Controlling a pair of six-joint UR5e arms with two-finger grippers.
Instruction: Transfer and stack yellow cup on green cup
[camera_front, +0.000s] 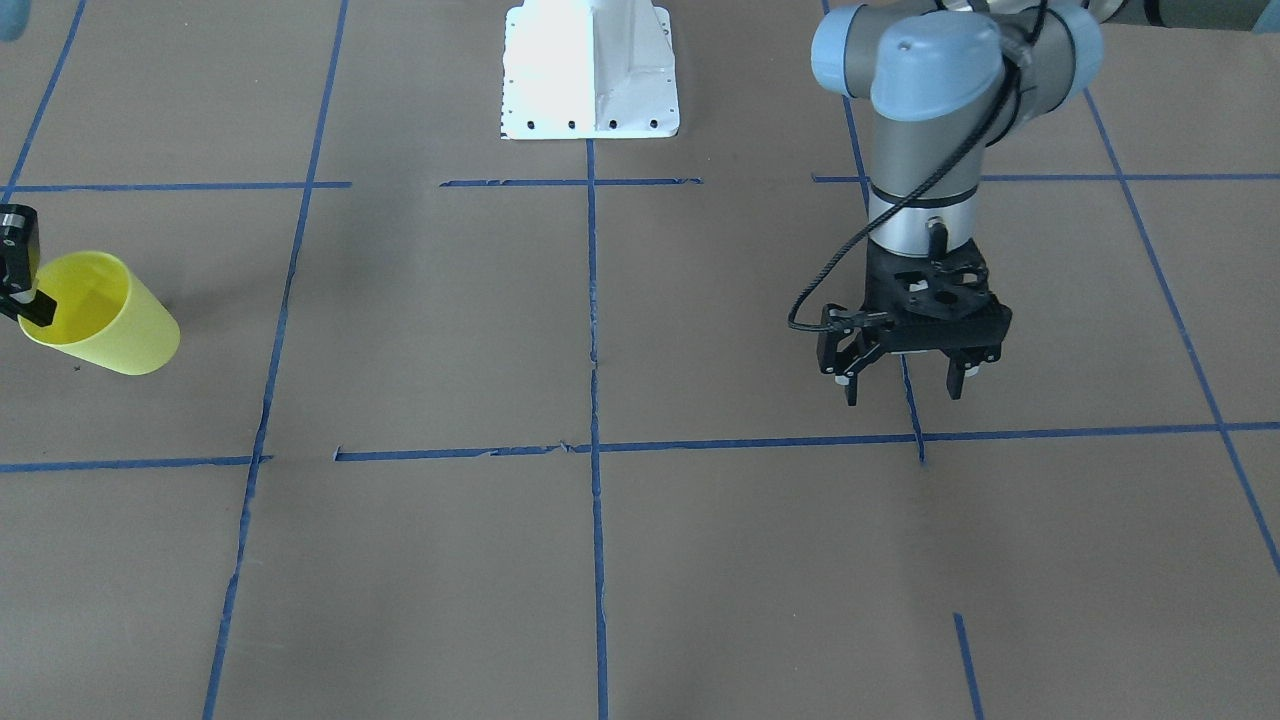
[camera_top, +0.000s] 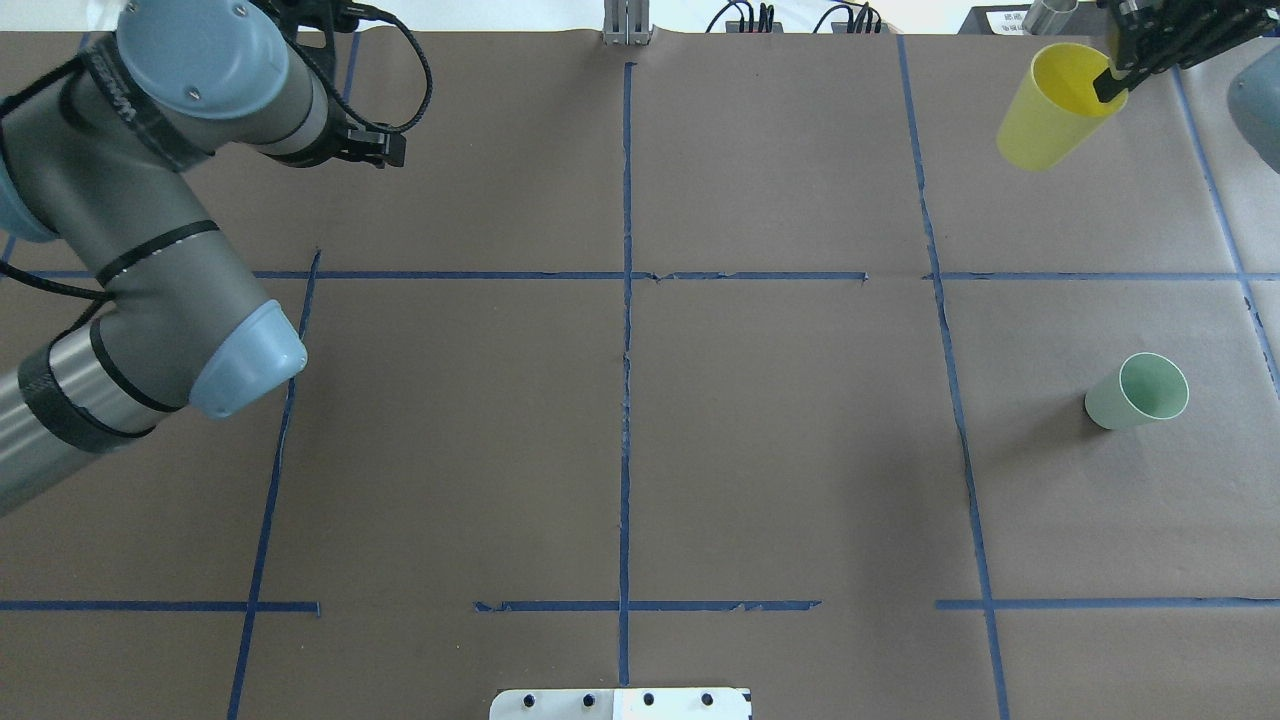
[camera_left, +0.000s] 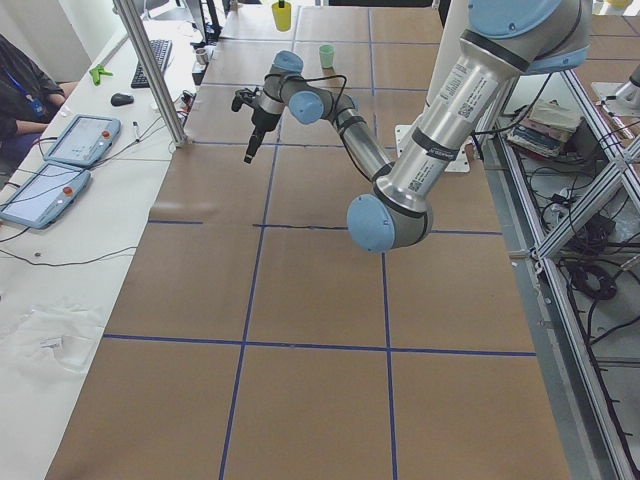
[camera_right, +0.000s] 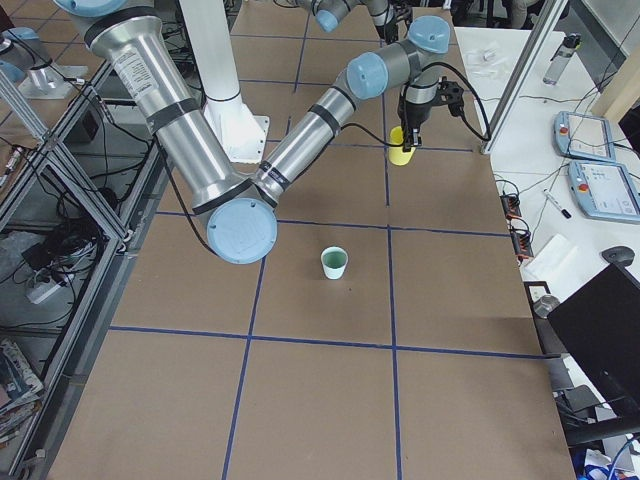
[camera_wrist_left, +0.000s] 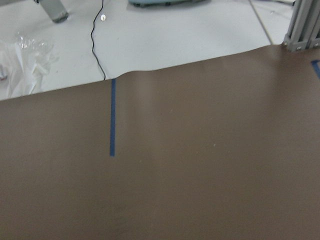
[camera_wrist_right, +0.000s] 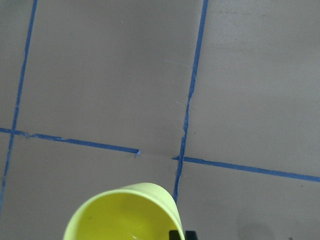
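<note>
Hovering at 10 o'clock of overhead view, left gripper (camera_front: 903, 395) had fingers spread, empty. Lettering on left arm (camera_left: 430, 150) was too small to read; cups were unmarked. Table (camera_top: 450, 450) wore brown paper gridded with blue tape (camera_top: 627, 400). Green cup (camera_top: 1135, 392) stood upright at 3 o'clock. Yellow cup (camera_top: 1050, 115) was at 2 o'clock, rim pinched by right gripper (camera_top: 1112, 85). White bench (camera_left: 90, 230) with tablets (camera_left: 85, 135) ran beside table.
</note>
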